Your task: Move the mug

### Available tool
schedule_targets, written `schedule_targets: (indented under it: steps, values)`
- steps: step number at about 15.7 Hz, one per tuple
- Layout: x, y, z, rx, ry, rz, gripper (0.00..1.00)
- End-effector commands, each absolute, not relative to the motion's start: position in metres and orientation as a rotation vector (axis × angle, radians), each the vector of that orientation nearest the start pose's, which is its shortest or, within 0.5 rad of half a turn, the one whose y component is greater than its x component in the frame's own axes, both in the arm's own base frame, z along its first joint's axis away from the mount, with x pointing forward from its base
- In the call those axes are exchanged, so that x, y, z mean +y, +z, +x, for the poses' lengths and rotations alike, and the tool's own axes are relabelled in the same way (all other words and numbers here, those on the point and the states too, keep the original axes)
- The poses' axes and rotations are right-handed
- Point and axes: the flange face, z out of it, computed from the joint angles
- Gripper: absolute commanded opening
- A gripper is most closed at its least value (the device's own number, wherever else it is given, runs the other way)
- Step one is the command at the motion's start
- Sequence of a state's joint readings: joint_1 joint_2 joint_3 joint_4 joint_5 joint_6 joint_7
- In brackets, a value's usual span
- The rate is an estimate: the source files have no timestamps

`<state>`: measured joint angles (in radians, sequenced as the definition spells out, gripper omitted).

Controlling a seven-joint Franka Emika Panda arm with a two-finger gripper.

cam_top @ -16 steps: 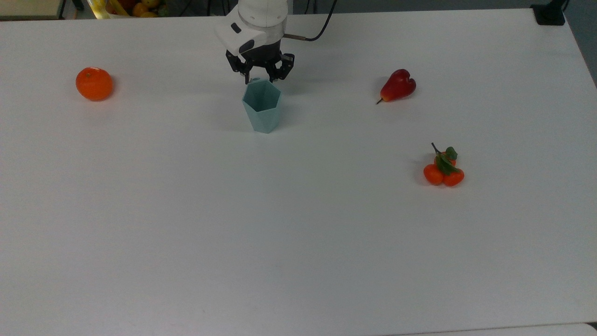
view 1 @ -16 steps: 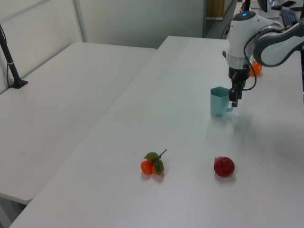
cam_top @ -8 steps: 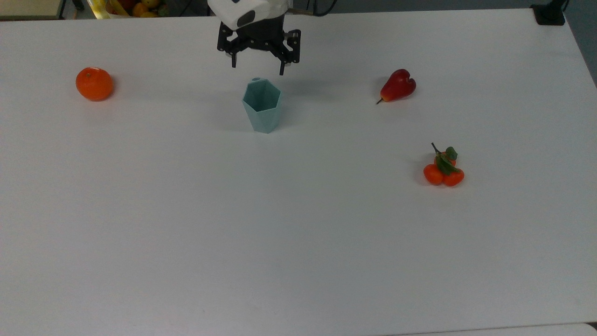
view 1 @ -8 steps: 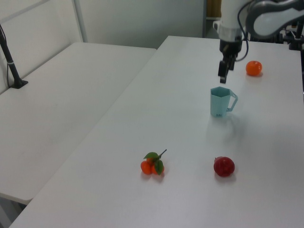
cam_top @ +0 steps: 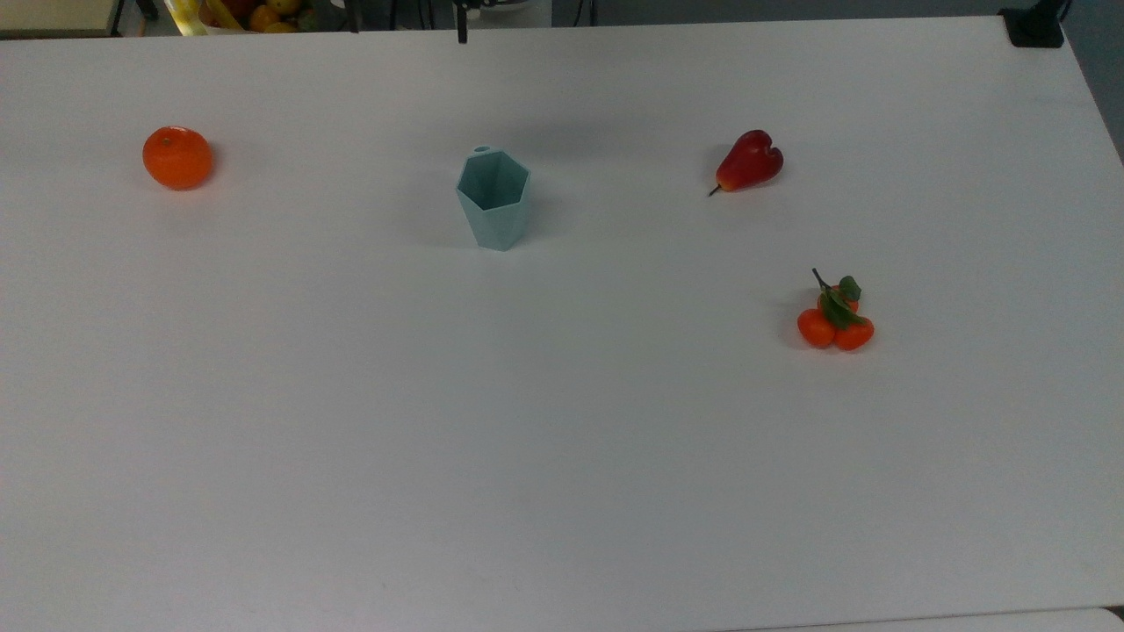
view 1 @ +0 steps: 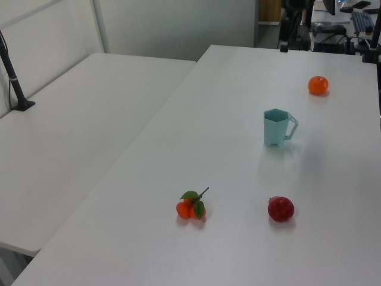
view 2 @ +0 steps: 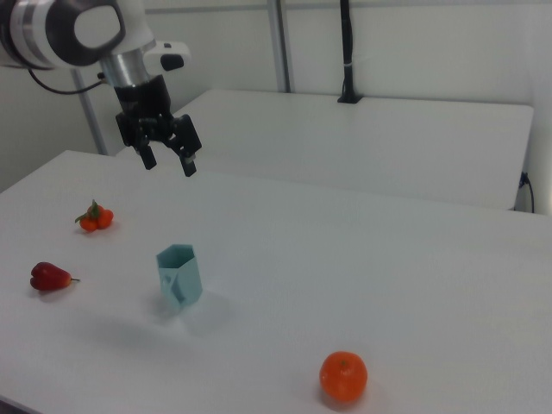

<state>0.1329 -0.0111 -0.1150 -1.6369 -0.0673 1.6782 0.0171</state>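
Observation:
The pale teal faceted mug (cam_top: 493,200) stands upright on the white table (cam_top: 562,456), free of any grip. The left view has the mug (view 1: 274,128) with its small handle (view 1: 292,126) toward the left view's right. The right view shows the mug (view 2: 178,276) low on the table and my gripper (view 2: 168,162) high above it, off toward the right view's upper left. Its black fingers (view 2: 188,166) are spread open with nothing between them.
An orange (cam_top: 177,158) lies to the top view's left of the mug, a red pear-shaped fruit (cam_top: 749,161) to its right, and a cluster of small orange fruits with leaves (cam_top: 835,320) nearer the right front. A second white table (view 1: 71,131) adjoins in the left view.
My gripper was low at the mug's handle a second ago. It has opened, risen well above the table and drawn back. The mug has stayed where it stood.

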Motion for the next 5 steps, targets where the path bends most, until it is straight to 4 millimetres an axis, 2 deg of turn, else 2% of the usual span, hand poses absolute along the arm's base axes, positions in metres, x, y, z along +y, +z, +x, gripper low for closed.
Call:
schedule_targets:
  steps: [1,5]
  values:
    - [-0.0060,0.6209,0.5513,-0.052,-0.006,-3.184,1.00]
    - [-0.0063,0.6198,0.5485,-0.044,0.026,-3.185,1.00]
